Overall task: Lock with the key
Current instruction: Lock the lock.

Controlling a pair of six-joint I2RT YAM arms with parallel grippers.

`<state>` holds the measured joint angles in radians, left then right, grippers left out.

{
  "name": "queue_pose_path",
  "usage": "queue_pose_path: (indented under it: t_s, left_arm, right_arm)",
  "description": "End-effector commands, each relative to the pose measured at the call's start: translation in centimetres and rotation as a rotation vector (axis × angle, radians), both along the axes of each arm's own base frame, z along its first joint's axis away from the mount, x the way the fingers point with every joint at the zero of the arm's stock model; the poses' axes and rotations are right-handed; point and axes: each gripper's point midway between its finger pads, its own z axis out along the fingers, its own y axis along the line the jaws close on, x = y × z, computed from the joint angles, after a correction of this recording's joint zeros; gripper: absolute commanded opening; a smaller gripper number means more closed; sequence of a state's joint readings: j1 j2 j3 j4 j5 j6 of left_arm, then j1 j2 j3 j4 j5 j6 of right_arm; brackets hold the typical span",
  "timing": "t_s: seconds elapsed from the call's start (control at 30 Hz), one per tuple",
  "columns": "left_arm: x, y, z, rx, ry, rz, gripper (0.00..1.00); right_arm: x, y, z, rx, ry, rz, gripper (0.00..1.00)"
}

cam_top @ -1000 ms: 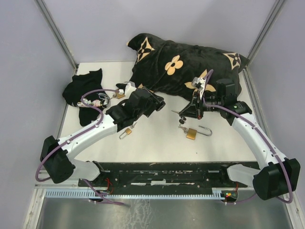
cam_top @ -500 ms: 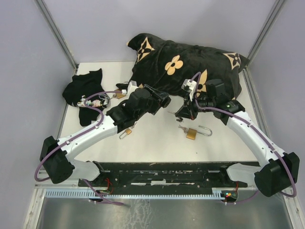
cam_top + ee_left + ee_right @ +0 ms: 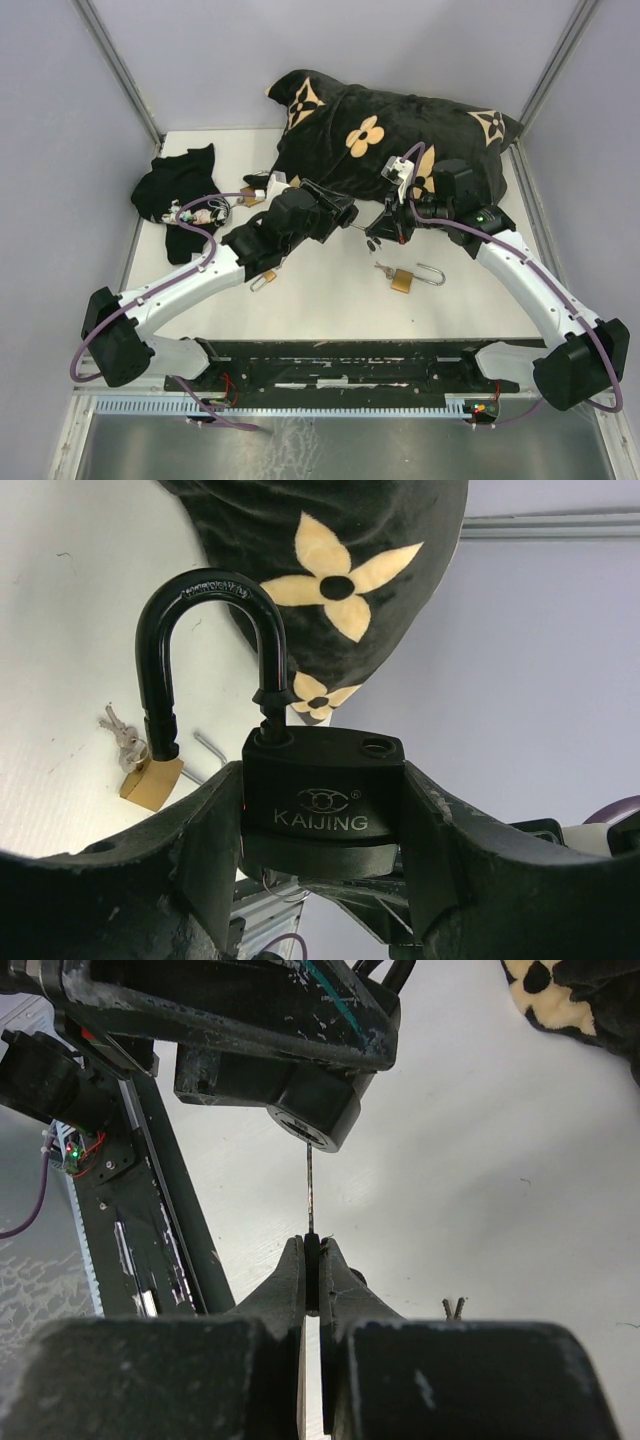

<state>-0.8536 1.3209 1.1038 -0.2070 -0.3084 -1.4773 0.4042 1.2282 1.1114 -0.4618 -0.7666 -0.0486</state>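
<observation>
Two grips: we are clamping the padlock (image 3: pixel 322 780) in the left gripper (image 3: pixel 322 842), pinching the key (image 3: pixel 310 1195) in the right gripper (image 3: pixel 312 1258), lining blade square to keyway (image 3: pixel 311 1132) before pushing.

The white desk (image 3: pixel 330 305) under me, and what lies on it.

Along the far edge lies a big black cushion (image 3: pixel 400 130) with tan flower motifs, spanning the middle and reaching the right corner. A crumpled black cloth (image 3: pixel 175 190) lies at the far left. Just beside its right edge is a small tangle of bits (image 3: pixel 205 213), too small for me to name. Right of centre lies a brass padlock (image 3: pixel 402 281) with its shackle swung open toward the right and a bunch of keys (image 3: pixel 385 268) at its far-left side. A smaller brass padlock (image 3: pixel 265 280) lies left of centre, partly hidden from above.
</observation>
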Motion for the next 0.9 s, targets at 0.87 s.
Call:
queue_pose_path:
  t_s: [0.87]
  left_arm:
    - [-0.1,-0.1,4.4,-0.159,-0.060,0.060,0.03]
  right_arm:
    - [0.6,0.5,4.4,0.064,-0.083,-0.016,0.02]
